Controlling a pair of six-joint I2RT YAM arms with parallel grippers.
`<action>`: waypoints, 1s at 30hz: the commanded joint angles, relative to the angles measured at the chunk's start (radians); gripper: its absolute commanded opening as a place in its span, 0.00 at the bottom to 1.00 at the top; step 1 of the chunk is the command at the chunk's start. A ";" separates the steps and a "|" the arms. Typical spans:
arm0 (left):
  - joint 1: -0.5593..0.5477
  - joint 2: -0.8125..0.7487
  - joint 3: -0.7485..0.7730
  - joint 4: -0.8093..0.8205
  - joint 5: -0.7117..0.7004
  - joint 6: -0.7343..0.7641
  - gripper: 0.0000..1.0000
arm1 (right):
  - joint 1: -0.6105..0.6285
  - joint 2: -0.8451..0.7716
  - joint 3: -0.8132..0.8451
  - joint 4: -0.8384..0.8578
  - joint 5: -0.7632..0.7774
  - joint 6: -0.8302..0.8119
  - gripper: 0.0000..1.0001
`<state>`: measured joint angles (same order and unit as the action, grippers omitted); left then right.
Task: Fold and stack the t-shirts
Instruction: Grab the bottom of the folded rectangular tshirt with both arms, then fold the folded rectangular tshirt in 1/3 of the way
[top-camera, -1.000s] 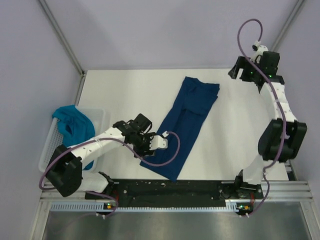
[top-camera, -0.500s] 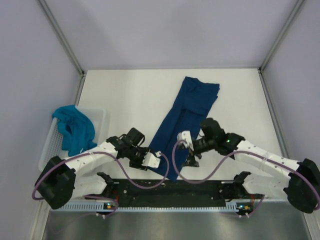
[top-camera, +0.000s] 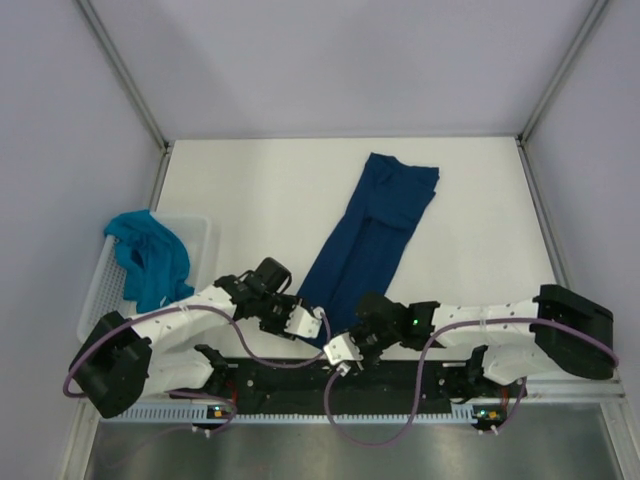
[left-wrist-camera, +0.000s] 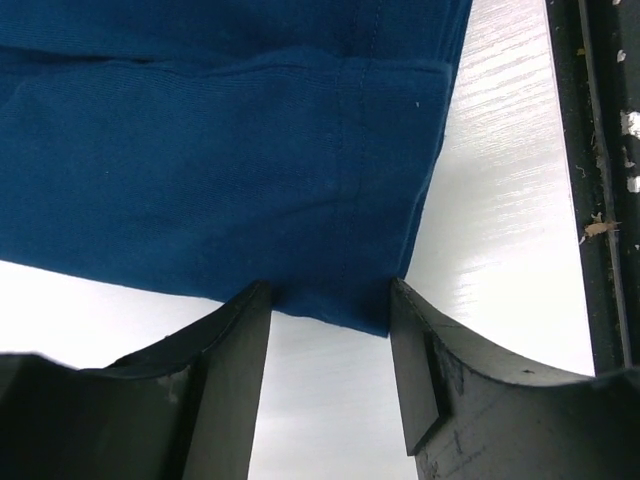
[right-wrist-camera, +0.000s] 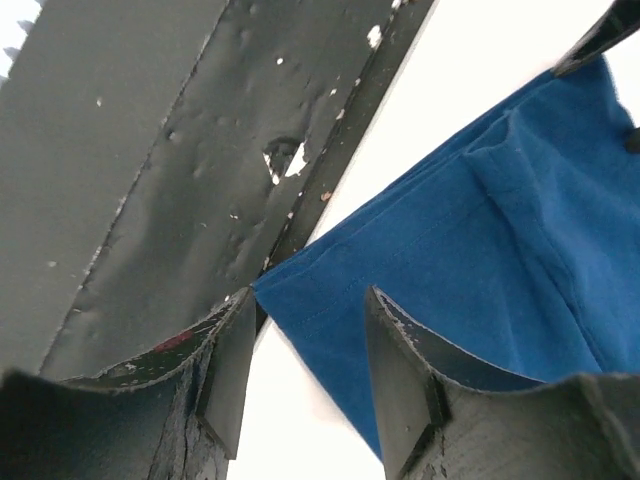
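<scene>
Left wrist: my left gripper (left-wrist-camera: 328, 292) stands apart, navy t-shirt (left-wrist-camera: 200, 150) hem between its fingertips; right wrist: my right gripper (right-wrist-camera: 310, 297), also apart, straddles the corner. I'd pinch both low, catching every layer.

The dark blue t-shirt (top-camera: 372, 235) in the centre of the top view is plain, and in the wrist views it looks a richer blue, with stitching of the same colour. At the left, the teal t-shirt (top-camera: 152, 258) lies in a white lattice basket (top-camera: 97, 290). The table (top-camera: 250, 190) is white. The arms (top-camera: 185, 308) are white with black joints, and the cables (top-camera: 285, 364) are purple.
</scene>
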<state>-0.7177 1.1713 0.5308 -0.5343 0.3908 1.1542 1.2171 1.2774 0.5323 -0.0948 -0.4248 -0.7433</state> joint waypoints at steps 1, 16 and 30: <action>-0.022 0.014 -0.040 -0.023 -0.038 0.013 0.52 | 0.015 0.091 0.035 0.046 0.084 -0.051 0.46; -0.048 0.033 0.035 -0.108 -0.020 -0.122 0.00 | 0.010 0.027 0.025 -0.066 0.130 -0.030 0.00; -0.042 0.276 0.526 -0.032 -0.205 -0.430 0.00 | -0.471 -0.231 0.031 -0.031 0.112 0.120 0.00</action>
<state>-0.7597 1.3434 0.8978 -0.6228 0.2550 0.8158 0.8814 1.0348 0.5430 -0.1432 -0.3332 -0.6750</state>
